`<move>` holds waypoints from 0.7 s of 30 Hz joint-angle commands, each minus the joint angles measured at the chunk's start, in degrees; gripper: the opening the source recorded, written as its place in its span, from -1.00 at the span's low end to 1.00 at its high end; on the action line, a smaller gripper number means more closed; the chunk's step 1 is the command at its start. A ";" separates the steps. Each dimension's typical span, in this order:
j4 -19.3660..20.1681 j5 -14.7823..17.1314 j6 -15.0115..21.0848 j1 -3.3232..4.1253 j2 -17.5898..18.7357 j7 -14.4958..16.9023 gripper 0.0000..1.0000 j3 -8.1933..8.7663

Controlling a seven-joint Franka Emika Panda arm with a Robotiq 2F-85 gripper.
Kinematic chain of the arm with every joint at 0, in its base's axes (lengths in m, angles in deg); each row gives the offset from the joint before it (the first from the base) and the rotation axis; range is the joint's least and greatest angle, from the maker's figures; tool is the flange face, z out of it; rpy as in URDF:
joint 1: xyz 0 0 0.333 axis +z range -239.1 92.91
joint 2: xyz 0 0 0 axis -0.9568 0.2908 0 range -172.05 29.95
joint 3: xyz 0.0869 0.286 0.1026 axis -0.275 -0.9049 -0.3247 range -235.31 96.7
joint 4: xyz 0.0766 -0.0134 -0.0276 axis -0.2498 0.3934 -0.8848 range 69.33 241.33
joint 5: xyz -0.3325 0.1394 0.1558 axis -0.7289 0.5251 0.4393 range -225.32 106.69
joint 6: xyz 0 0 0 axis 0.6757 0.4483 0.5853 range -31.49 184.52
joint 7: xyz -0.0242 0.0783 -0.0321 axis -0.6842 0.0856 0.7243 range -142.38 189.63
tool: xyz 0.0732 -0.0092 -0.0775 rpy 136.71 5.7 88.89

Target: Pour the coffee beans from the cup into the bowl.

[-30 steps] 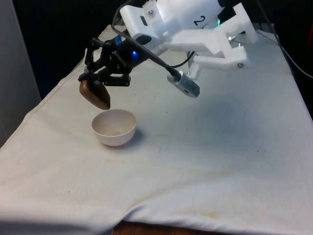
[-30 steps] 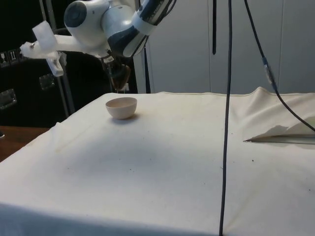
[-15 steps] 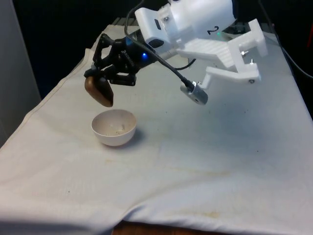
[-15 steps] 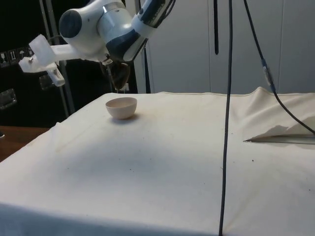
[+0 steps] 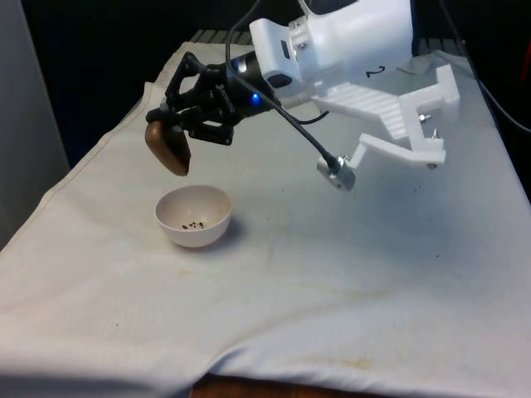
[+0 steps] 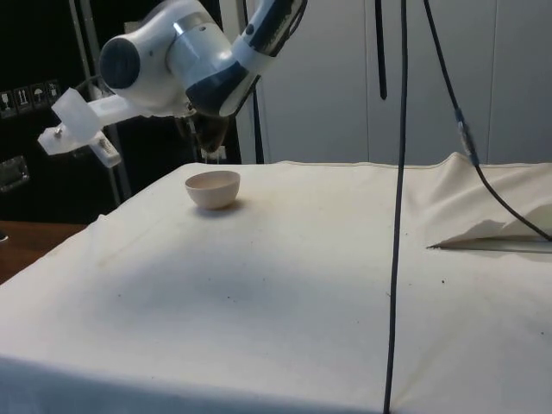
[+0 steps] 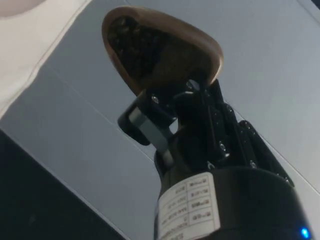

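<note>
Grips a brown cup (image 5: 168, 148) in the black hand (image 5: 178, 124), clenched on its rim, tipped steeply with the mouth facing sideways, above and a little toward the front view's left of the white bowl (image 5: 193, 215). Sits well in from the counter (image 5: 348, 274) edges, that bowl, nearer the front view's left edge than the right, with wide bare cloth toward the near edge and the front view's right. Holds a few dark coffee beans (image 5: 195, 223) on its floor. Shows more beans inside the cup (image 7: 160, 50) in the wrist view, clinging in the upper part, with the hand (image 7: 175, 112) pinching the wall from both sides. Hides most of the cup (image 6: 210, 134) behind the arm in the side view, above the bowl (image 6: 213, 188); no telling there how the beans lie. Hangs a black cable (image 6: 398, 216) down across the side view, in front of the counter (image 6: 285, 293). Lies rumpled, a fold of cloth (image 6: 483, 228), at that view's right edge.
</note>
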State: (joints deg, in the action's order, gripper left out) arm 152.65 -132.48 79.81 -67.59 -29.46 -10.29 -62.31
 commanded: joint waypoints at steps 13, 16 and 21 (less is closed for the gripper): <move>-0.69 -5.39 -4.47 0.46 1.55 -3.04 -1.00 -0.86; -0.74 -6.59 -5.79 0.40 1.66 -3.38 -1.00 -1.32; -0.46 -8.37 -7.56 0.11 1.55 -4.07 -1.00 -2.41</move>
State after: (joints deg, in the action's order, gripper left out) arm 152.19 -140.85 72.25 -67.48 -27.91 -14.36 -64.72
